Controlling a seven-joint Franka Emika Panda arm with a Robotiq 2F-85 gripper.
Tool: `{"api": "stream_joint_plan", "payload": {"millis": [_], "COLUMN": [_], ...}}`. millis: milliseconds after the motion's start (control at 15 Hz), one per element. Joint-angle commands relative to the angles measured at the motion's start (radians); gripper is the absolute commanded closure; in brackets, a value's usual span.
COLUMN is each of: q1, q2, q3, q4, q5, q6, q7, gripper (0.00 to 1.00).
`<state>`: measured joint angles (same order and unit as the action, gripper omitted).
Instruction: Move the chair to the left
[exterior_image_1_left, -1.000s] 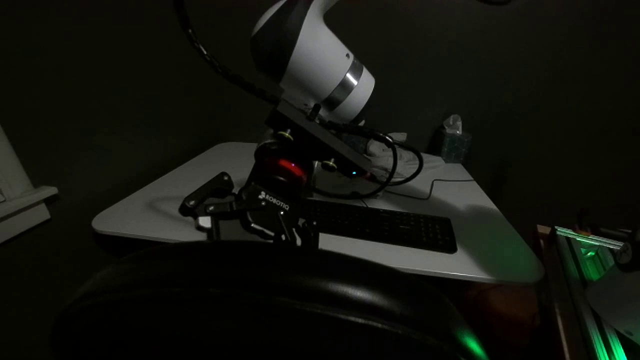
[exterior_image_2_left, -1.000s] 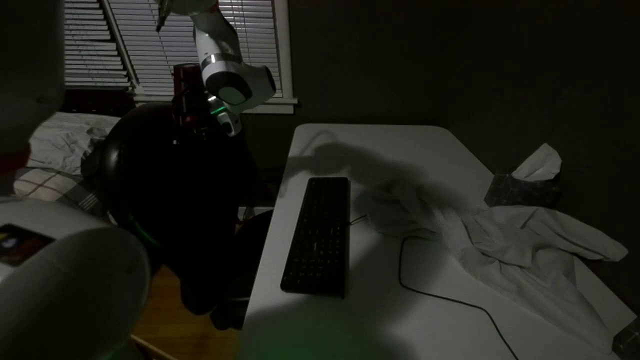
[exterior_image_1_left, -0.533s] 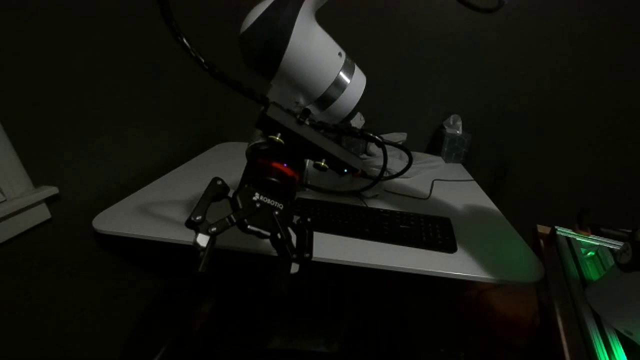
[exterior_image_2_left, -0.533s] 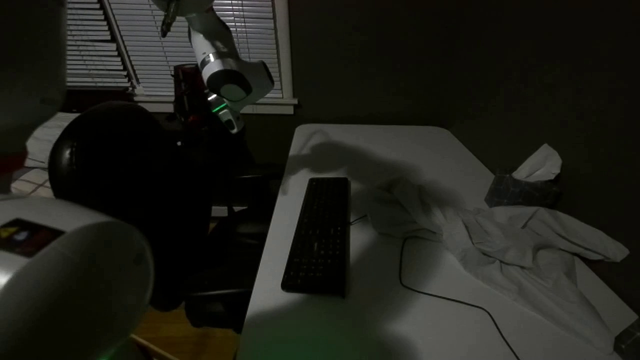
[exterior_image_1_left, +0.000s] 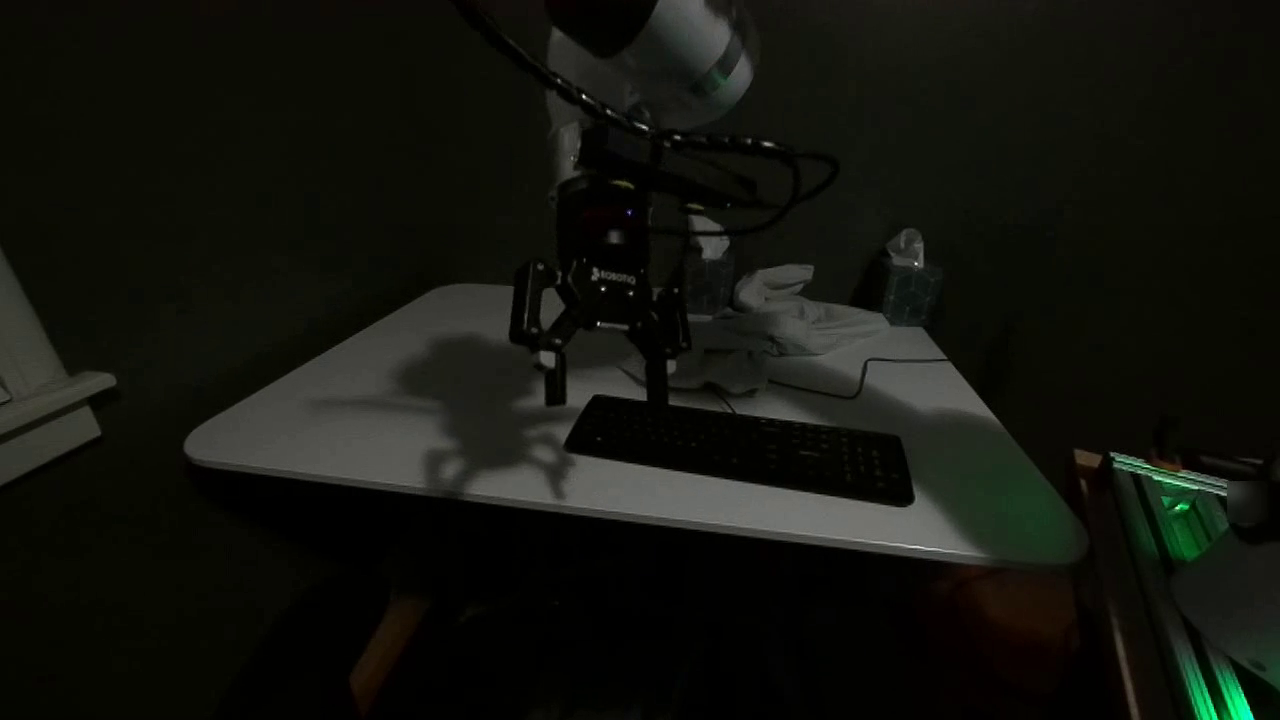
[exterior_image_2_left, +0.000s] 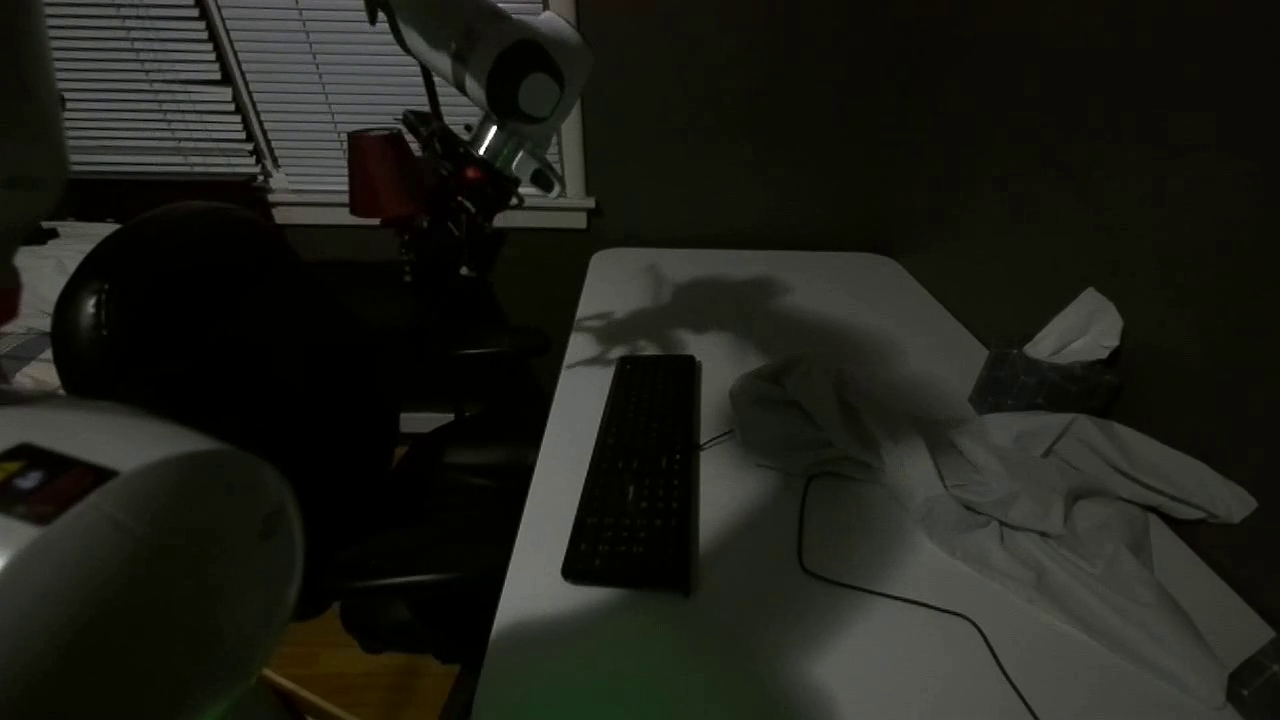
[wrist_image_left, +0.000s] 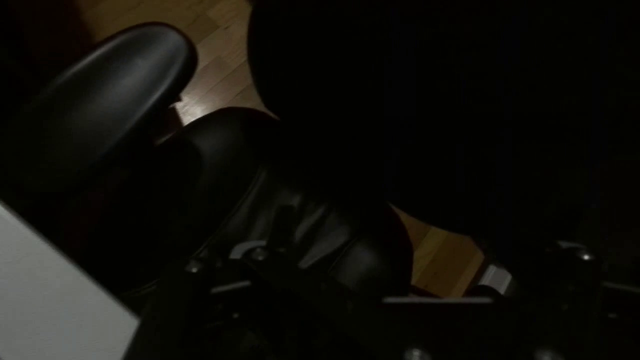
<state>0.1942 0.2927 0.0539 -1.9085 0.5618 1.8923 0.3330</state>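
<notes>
Leftward, in an exterior view, the black chair (exterior_image_2_left: 290, 410) had moved since a second earlier, its rounded backrest (exterior_image_2_left: 200, 310) now farther from the counter (exterior_image_2_left: 730, 640), and the gripper (exterior_image_1_left: 606, 400) had shifted and turned at about the same height, still at a slant. At far left lay pale fabric (exterior_image_2_left: 50, 265), partly hidden by the backrest, while a pale rounded casing (exterior_image_2_left: 170, 560) in the foreground blocked sight of the chair's lower left. The chair stood just beside the counter's long edge; whether it touched could not be told. In the wrist view an armrest (wrist_image_left: 120, 85) lay left of the seat (wrist_image_left: 325, 235), with wooden floor (wrist_image_left: 220, 55) showing past them. Next came a red lampshade (exterior_image_2_left: 378, 172) in front of window blinds (exterior_image_2_left: 330, 95), near the arm (exterior_image_2_left: 460, 45) as seen in an exterior view. The jaws stood wide apart with nothing in their hold. Farther right, on the counter, lay a black keyboard (exterior_image_2_left: 635, 470), a thin cord (exterior_image_2_left: 900, 600), a crumpled grey cloth (exterior_image_2_left: 1000, 490) reaching toward the far side, a tissue box (exterior_image_2_left: 1045, 385) just beside the cloth and the corner of a second box (exterior_image_2_left: 1256, 685). These lay as before, but the counter's front edge, partly covered by the backrest a second earlier, showed along its full length in an exterior view.
</notes>
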Motion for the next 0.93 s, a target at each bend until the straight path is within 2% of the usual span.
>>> {"api": "stream_joint_plan", "payload": {"millis": [0, 267, 467, 533, 667, 867], "q1": [-0.002, 0.002, -0.005, -0.017, -0.019, -0.020], "q2": [-0.058, -0.116, -0.167, -0.127, -0.145, -0.148], "q3": [-0.002, 0.000, 0.000, 0.013, 0.013, 0.013], "q4": [0.035, 0.066, 0.038, 0.072, 0.071, 0.069], "q5": [-0.225, -0.464, -0.632, -0.550, -0.602, -0.615], "q6": [-0.087, -0.155, -0.117, -0.134, -0.134, -0.134], "q7": [0.102, 0.133, 0.109, 0.109, 0.108, 0.108], "gripper": [0.00, 0.00, 0.00, 0.00, 0.00, 0.00]}}
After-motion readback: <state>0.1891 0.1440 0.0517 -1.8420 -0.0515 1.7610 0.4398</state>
